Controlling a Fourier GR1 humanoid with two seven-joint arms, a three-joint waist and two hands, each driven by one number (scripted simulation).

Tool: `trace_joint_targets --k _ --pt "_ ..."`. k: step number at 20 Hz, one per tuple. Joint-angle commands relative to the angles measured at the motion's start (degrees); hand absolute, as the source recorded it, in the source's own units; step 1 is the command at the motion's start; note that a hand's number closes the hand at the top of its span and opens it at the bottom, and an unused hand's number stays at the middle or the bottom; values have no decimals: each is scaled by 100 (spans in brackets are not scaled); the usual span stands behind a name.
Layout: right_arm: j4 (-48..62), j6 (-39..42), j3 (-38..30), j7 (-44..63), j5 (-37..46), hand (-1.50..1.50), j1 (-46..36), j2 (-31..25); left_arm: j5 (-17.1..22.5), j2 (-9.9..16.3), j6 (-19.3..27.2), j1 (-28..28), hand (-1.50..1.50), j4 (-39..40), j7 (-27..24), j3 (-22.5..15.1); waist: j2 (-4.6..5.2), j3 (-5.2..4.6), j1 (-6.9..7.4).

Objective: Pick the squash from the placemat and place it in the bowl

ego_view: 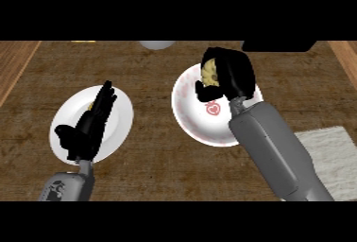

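The squash [210,74] is held in the right robot hand [229,73], whose fingers are curled round it, above the upper part of the bowl [199,118]. Only a pale yellow, bumpy strip of the squash is exposed at the left edge of the hand; the rest is covered by the black fingers. The exposed strip runs roughly up and down in the view, but the true long axis and the direction of the ends cannot be determined. Whether the squash touches the bowl cannot be determined.

The bowl is white with a red heart mark inside; its right side is hidden by the right grey forearm. The left robot hand [87,127] is seen with fingers straight and pressed together, pointing away from the robot, over a white plate [122,116] and holding nothing.

A pale placemat [333,156] is cut off at the right edge, well apart from the squash. A grey rounded object [157,45] and a dark object [275,46] at the top of the wooden counter [160,160] are cut off and cannot be identified.
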Motion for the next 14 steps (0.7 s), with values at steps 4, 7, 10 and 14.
trace_joint_targets --k 4,7,10,14 --pt "1188 577 -854 -913 -1121 -150 -190 -45 -185 5 50 101 0 -477 310 -188 1 4 69" --pt "1501 495 -893 -1717 -1396 -150 92 146 111 277 -265 -210 0 -42 196 227 14 2 26" --pt "1098 656 -1232 -2236 -1810 -150 95 -38 -102 -73 -11 266 0 -167 -79 -77 -14 1 -11" --pt "837 86 -1522 -2762 -2061 -150 307 166 59 53 -162 172 0 -183 -54 102 -16 1 -23"
